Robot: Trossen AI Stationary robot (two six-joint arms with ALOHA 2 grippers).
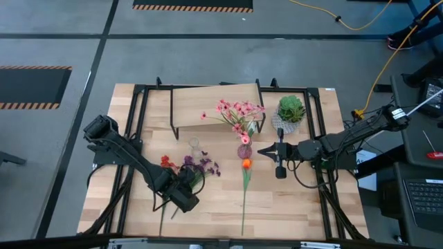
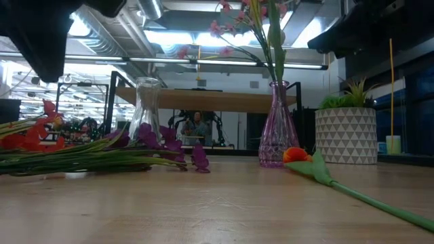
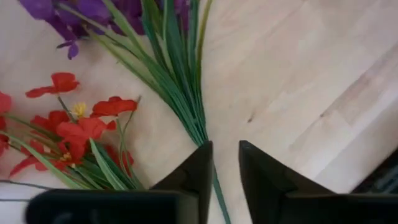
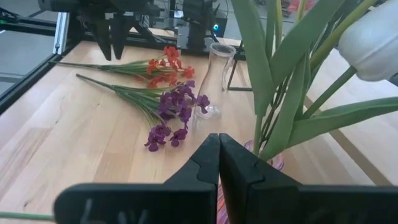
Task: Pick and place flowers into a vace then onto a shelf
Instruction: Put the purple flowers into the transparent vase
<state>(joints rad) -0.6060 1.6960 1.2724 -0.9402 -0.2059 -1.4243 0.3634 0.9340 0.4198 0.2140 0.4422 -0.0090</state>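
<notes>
The purple flowers (image 1: 201,164) and red flowers (image 1: 166,162) lie flat on the table, stems toward the near edge. My left gripper (image 3: 225,168) is open above the purple bunch's stem (image 3: 216,183), one finger on each side. Pink flowers (image 1: 239,114) stand in a pink glass vase (image 2: 277,129). My right gripper (image 4: 219,149) is shut, level, its tips right beside that vase (image 1: 244,151) on its right. An orange flower (image 1: 246,164) lies on the table with its stem toward the near edge. An empty clear vase (image 1: 194,144) stands upright. The shelf (image 1: 214,104) stands at the far side. My left gripper has the purple bunch's thin stem running between its open fingers (image 3: 193,177); I cannot tell whether either finger touches it. My right gripper points its shut fingers (image 4: 205,162) level at the pink vase's neck (image 4: 273,163) from the table's right; whether they touch it I cannot tell.
A round green plant in a white patterned pot (image 1: 291,108) stands just behind my right gripper, right of the shelf. Black frame rails (image 1: 131,138) run along the table's left and right sides. Bare wood lies near the front edge right of the orange flower's stem (image 1: 242,207).
</notes>
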